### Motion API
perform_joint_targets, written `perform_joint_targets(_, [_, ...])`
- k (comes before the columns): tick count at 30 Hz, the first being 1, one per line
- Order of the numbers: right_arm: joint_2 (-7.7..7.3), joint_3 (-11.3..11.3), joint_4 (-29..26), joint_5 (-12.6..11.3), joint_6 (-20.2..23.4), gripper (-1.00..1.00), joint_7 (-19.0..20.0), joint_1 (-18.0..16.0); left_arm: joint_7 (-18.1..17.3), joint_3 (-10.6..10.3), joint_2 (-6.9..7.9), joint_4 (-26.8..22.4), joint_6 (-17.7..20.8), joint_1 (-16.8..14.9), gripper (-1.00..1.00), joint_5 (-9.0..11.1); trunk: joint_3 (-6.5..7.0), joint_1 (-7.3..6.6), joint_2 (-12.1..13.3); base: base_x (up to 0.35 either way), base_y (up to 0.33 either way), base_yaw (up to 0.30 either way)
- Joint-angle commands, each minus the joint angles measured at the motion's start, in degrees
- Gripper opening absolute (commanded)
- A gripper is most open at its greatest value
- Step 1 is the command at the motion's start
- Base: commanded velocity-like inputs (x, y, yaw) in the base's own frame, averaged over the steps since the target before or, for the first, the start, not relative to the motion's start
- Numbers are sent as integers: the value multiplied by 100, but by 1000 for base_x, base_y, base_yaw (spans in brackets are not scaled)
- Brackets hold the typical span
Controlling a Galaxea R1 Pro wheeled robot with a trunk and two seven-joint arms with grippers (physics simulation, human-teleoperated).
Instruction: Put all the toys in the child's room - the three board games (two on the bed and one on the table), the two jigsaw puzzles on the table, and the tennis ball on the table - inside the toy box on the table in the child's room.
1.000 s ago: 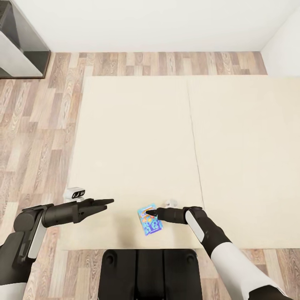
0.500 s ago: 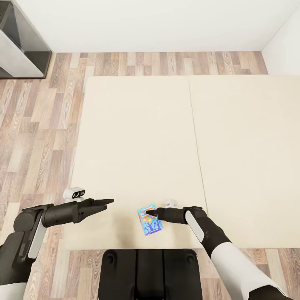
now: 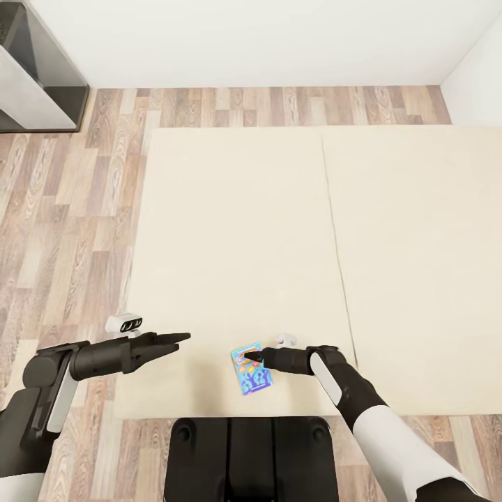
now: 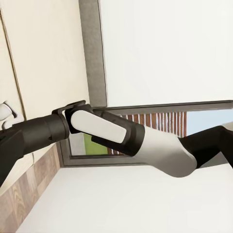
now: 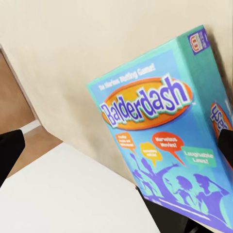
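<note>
Risk of dropping the blue game (image 3: 250, 367).
We saw the right pincer (image 3: 245, 358) open around it; we feared slippage. Left pincer (image 3: 183, 339) held nothing, its fingers open.

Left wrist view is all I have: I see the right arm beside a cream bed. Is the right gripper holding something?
Observer: It seems not. In the head view the right gripper appears open around a small blue board game, near the bed's closest edge.
Operator: Which game is it?
Observer: The right wrist view shows its lid, lettered Balderdash.
Operator: And the gripper of my own arm?
Observer: In the head view the left gripper looks open and empty, above the bed's near left corner.
</note>
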Motion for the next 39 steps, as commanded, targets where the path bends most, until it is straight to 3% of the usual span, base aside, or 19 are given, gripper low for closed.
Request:
perform_joint_targets(1, [0, 0, -3, -18, 30, 100, -1, -2, -22, 0, 1, -1, 61, -1, 100, -3, -6, 3, -9, 0, 101, 0])
perform_joint_targets(39, [0, 0, -3, -17, 27, 100, 2, -2, -22, 0, 8, -1, 61, -1, 100, 6, -6, 3, -9, 0, 60, 0])
